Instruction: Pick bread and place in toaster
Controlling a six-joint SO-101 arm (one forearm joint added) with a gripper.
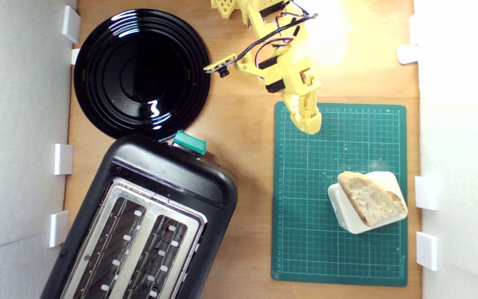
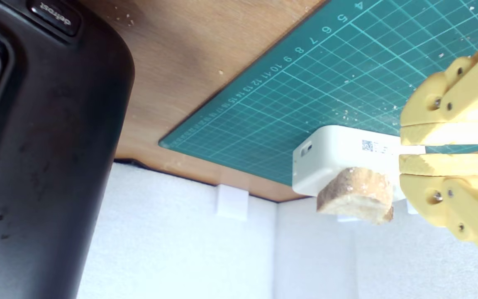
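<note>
The bread, a triangular slice with pale crumb and brown crust, lies on a white rounded block near the green cutting mat's corner at the exterior view's lower right. My yellow gripper hovers over the mat's far edge, well short of the bread, its jaws shut on nothing. The black toaster, with a silver top, two empty slots and a teal lever, sits at the exterior view's lower left.
A glossy round black plate lies beyond the toaster. White walls with small white brackets border the wooden table on both sides. Crumbs dot the mat.
</note>
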